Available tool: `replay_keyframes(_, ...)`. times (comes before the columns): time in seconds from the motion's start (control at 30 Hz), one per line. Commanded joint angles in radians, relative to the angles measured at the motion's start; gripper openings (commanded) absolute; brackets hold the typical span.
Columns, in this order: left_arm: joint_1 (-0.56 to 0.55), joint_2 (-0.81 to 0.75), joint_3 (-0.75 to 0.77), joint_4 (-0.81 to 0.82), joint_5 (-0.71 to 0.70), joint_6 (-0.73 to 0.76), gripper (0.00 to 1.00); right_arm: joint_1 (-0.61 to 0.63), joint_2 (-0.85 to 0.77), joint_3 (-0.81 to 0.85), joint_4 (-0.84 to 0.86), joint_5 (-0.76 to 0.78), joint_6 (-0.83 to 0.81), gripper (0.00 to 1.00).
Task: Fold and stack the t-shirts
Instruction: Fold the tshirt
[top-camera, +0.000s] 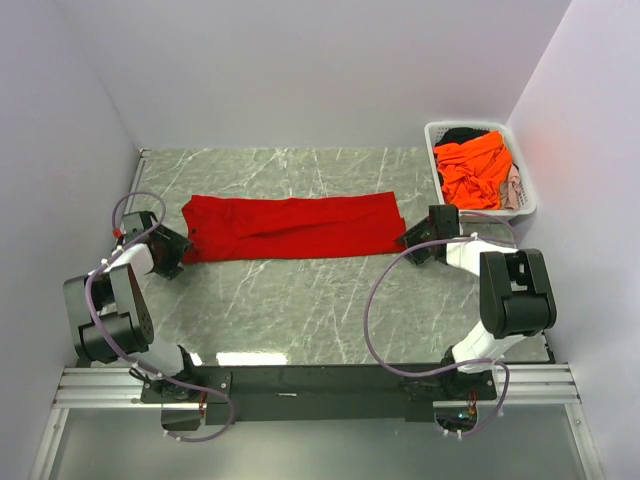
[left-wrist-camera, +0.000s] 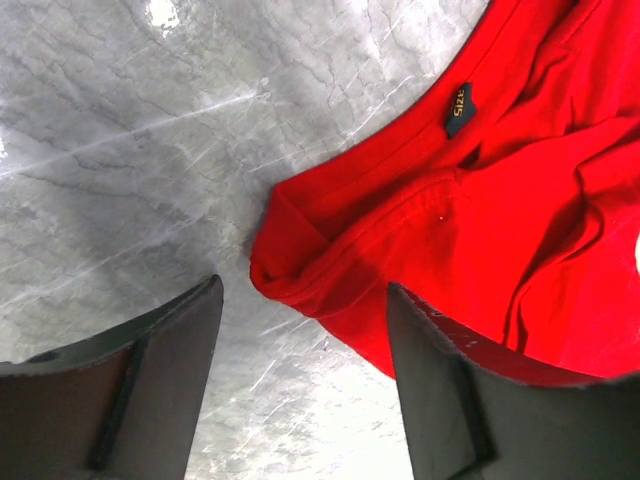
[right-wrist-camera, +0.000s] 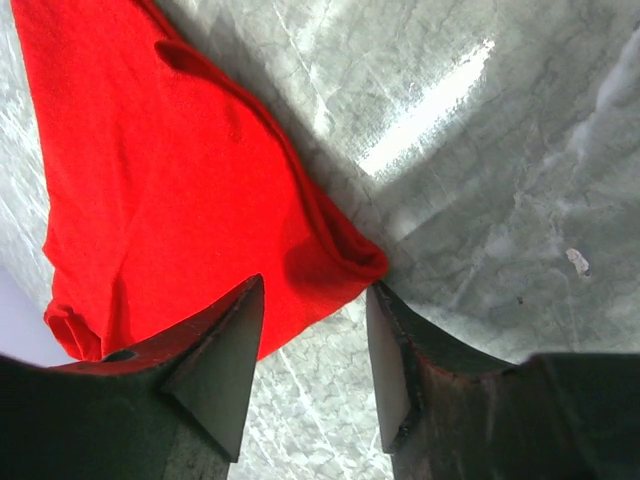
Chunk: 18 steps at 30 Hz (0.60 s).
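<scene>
Red t-shirt (top-camera: 290, 228) is laid flat on the tabletop (top-camera: 300, 310) as a long band, its long axis running away from the basket (top-camera: 432, 135); the end nearest the basket is straddled by the right gripper (right-wrist-camera: 315, 288), the end farthest from it by the left gripper (left-wrist-camera: 305, 290); both pairs of fingers are spread wide and nothing is held; each end corner is seen just ahead of its fingertips, so a grasp at both ends is judged to be next.

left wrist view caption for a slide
Open left gripper above a corner of the red t-shirt on the grey table
</scene>
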Motion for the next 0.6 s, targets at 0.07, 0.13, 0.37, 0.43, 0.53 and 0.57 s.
replay_keyframes(0.07, 0.005, 0.022, 0.019, 0.027, 0.011, -0.002, 0.67, -0.011, 0.036, 0.033, -0.021, 0.015, 0.000, 0.49)
replay_keyframes(0.13, 0.003, 0.026, 0.011, 0.035, 0.017, 0.000, 0.63, -0.014, 0.051, 0.058, -0.048, 0.017, -0.010, 0.45)
replay_keyframes(0.37, 0.006, 0.025, 0.029, -0.022, 0.003, 0.070, 0.27, -0.038, 0.082, 0.108, -0.110, 0.012, -0.025, 0.08)
replay_keyframes(0.43, 0.013, 0.012, 0.042, -0.059, -0.015, 0.098, 0.10, -0.047, 0.073, 0.107, -0.124, 0.015, -0.036, 0.00)
replay_keyframes(0.53, 0.045, -0.011, 0.051, -0.093, -0.049, 0.128, 0.01, -0.078, 0.048, 0.122, -0.168, 0.035, -0.063, 0.00)
replay_keyframes(0.57, 0.055, -0.018, 0.051, -0.111, -0.057, 0.136, 0.01, -0.083, 0.041, 0.130, -0.179, 0.040, -0.071, 0.00)
